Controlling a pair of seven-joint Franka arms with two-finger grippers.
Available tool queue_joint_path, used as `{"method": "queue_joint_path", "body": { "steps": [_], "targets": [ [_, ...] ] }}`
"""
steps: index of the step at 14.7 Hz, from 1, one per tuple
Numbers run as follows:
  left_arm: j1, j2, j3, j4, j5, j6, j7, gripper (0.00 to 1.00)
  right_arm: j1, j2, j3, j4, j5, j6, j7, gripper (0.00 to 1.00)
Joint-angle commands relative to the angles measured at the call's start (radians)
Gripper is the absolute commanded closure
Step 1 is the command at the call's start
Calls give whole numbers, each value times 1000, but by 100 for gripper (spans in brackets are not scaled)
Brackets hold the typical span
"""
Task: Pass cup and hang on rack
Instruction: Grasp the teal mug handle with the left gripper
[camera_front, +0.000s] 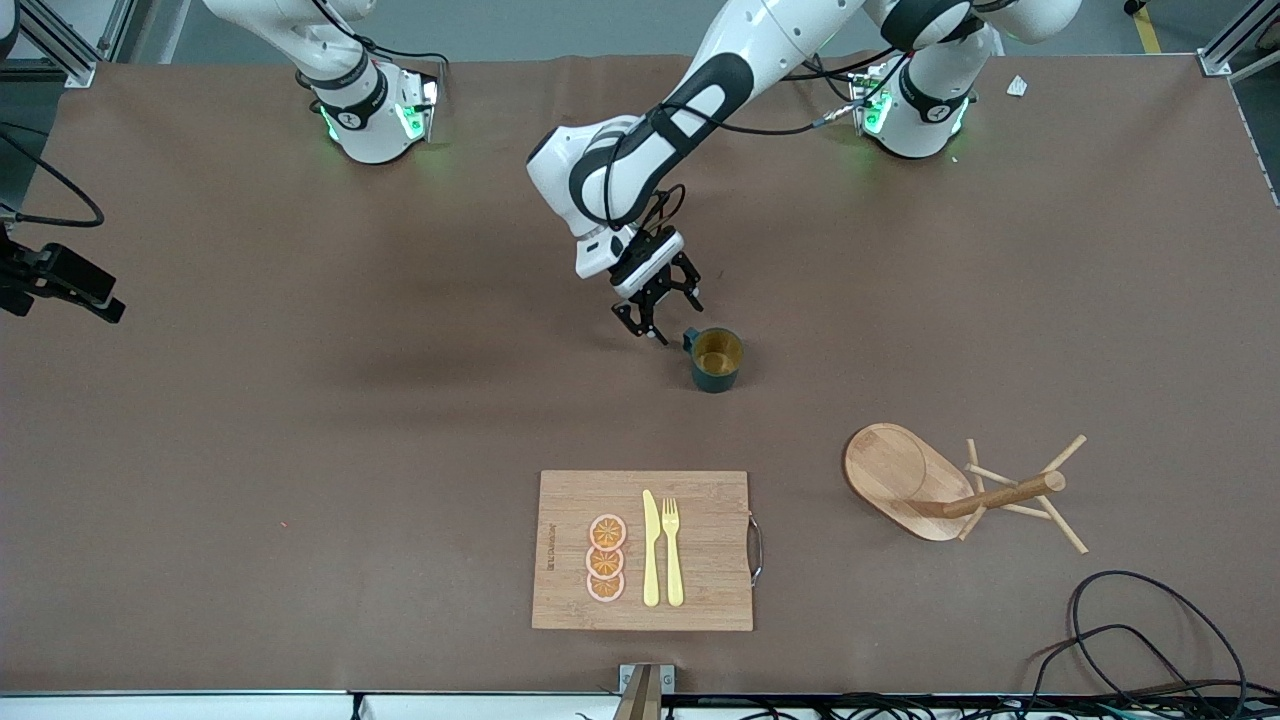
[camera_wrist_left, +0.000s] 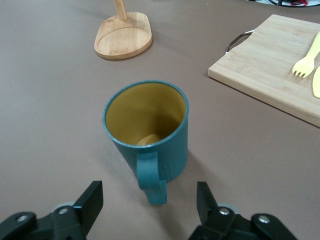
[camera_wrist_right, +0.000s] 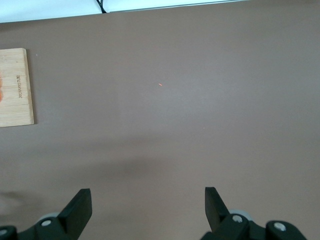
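Note:
The dark teal cup (camera_front: 716, 358) stands upright on the brown table near its middle, yellowish inside, with its loop handle turned toward my left gripper. My left gripper (camera_front: 668, 315) is open and low beside the cup. In the left wrist view the cup (camera_wrist_left: 147, 132) fills the middle, and the handle (camera_wrist_left: 152, 180) lies just ahead of the open left gripper (camera_wrist_left: 150, 205), touching neither finger. The wooden rack (camera_front: 900, 480) stands nearer the front camera, toward the left arm's end; its base shows in the left wrist view (camera_wrist_left: 122, 37). My right gripper (camera_wrist_right: 147, 207) is open and empty over bare table.
A bamboo cutting board (camera_front: 700, 590) with a yellow knife, a fork and orange slices lies near the table's front edge; it also shows in the left wrist view (camera_wrist_left: 265, 70) and the right wrist view (camera_wrist_right: 15, 87). Black cables (camera_front: 1150, 630) lie at the front corner by the rack.

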Motion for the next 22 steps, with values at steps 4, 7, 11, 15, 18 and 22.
{"method": "queue_joint_path", "body": {
  "steps": [4,7,11,15,18,22],
  "targets": [
    [-17,55,12,63,38,-21,-27,28,-10,-26,13,-21,-17,-1,-4,0],
    [-18,53,23,64,40,-21,-27,31,-12,-26,14,-15,-17,-1,-5,0],
    [-17,52,23,63,40,-28,-27,37,-16,-24,11,-15,-12,-1,-5,0],
    [-12,50,25,61,40,-43,-26,45,-19,-24,10,-16,-8,-2,-5,0],
    [-10,47,31,63,38,-43,-23,51,-19,-24,10,-16,-6,-2,-5,0],
    [-10,49,31,61,36,-47,-20,72,-18,-23,10,-16,-6,-2,-10,0]
  ]
}}
